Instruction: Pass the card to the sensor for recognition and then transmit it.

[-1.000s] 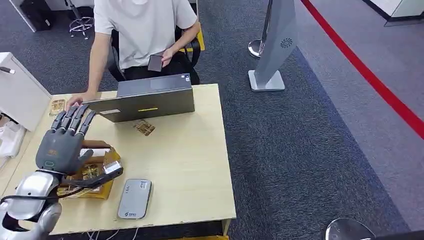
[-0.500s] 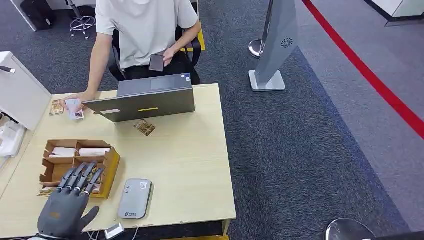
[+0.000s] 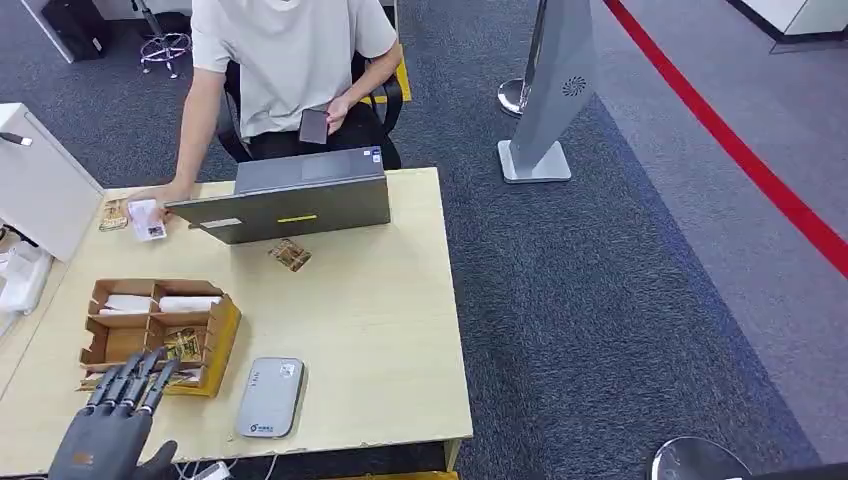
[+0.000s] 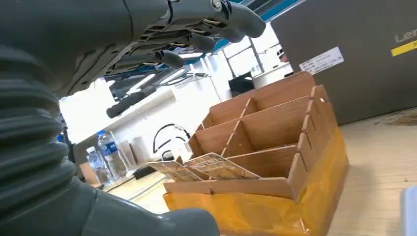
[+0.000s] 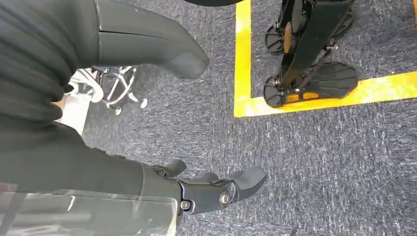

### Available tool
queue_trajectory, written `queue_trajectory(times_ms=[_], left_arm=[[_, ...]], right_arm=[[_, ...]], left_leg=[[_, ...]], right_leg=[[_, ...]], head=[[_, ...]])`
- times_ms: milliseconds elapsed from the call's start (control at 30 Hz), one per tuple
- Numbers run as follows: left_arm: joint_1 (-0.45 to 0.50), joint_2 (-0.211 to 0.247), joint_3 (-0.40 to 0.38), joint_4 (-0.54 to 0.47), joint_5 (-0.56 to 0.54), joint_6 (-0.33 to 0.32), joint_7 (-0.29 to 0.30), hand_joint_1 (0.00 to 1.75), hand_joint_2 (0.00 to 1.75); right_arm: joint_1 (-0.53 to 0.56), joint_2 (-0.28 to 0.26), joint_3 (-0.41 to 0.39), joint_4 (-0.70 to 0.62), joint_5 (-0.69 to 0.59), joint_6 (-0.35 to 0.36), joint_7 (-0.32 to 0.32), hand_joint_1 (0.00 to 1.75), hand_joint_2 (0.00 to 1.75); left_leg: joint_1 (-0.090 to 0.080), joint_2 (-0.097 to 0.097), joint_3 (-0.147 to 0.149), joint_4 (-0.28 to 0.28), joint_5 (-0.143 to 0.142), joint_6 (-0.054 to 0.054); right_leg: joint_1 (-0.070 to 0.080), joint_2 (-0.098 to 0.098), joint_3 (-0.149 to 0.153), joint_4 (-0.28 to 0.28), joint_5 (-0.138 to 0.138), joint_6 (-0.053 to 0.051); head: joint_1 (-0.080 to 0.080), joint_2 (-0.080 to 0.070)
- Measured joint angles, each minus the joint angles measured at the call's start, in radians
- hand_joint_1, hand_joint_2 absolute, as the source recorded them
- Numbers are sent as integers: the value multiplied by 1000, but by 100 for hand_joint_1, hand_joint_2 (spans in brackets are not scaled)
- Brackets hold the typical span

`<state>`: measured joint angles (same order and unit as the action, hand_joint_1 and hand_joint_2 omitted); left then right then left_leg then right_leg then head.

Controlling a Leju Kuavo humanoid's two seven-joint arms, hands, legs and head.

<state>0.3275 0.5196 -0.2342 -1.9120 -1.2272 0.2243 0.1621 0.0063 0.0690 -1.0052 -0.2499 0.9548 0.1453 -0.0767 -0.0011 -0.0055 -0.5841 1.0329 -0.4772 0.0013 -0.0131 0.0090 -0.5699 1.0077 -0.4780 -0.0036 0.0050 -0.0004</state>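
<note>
Cards (image 3: 183, 347) lean loose in the tray (image 3: 226, 335); my empty, spread left robot hand (image 3: 112, 424) could topple them.

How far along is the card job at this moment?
Done: a card lies under the person's hand beside the laptop. In hand: nothing; the left hand is open near the box. Left: nothing visible for that card; more cards sit in the box.

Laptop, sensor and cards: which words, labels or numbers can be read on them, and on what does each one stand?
"Le": start of a brand word on the laptop lid, cut by the picture edge.
White sticker on the lid: print too small.
Grey sensor: marks too blurred.
Cards in the wooden box: print unreadable.
</note>
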Motion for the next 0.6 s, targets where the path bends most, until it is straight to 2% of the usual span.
queue_trajectory(times_ms=[267,400,600], left_arm=[[0,0,11,3,0,0,0,0,175],[-1,-6,27,13,-26,0,35,0,175],[-44,-52,100,129,-97,17,52,0,175]], right_arm=[[0,2,-9,-5,0,0,0,0,175],[0,2,-12,-6,9,2,0,0,175],[-1,2,-12,-6,39,-2,0,0,175]], left_leg=[[0,0,0,0,0,0],[0,0,0,0,0,0],[0,0,0,0,0,0]], right_leg=[[0,0,0,0,0,0],[0,0,0,0,0,0],[0,0,0,0,0,0]], head=[[0,0],[0,0],[0,0]])
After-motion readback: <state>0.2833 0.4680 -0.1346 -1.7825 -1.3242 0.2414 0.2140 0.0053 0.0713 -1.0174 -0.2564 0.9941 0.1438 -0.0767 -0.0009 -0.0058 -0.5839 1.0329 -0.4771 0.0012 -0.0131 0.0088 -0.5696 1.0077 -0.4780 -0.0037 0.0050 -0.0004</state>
